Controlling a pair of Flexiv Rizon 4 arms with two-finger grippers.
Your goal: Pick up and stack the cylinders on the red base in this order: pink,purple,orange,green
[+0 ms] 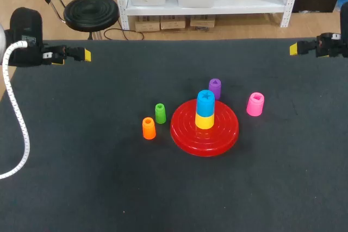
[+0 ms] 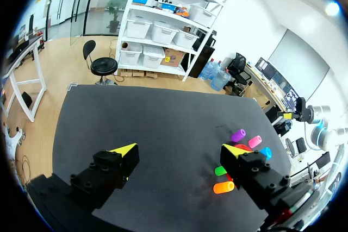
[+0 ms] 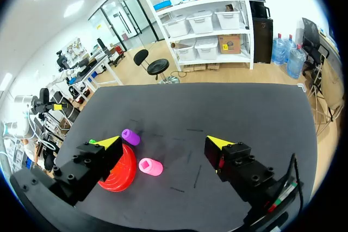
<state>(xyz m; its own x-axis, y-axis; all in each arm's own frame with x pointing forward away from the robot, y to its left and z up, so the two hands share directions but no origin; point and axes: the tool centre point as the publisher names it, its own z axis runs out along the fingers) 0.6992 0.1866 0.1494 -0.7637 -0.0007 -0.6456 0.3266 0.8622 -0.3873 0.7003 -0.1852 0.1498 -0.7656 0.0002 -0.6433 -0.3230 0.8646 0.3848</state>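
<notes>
Your red base (image 1: 204,134) sits about mid-table, with a yellow cylinder (image 1: 204,121) and a blue cylinder (image 1: 205,102) stacked on it. The purple cylinder (image 1: 215,88) is just behind it toward the far edge, and the pink cylinder (image 1: 255,104) is on its right-edge side. The green cylinder (image 1: 160,113) and orange cylinder (image 1: 148,128) are on the left. Both grippers have their fingers wide apart, the left gripper (image 1: 86,55) by the far left corner and the right gripper (image 1: 294,49) by the far right.
</notes>
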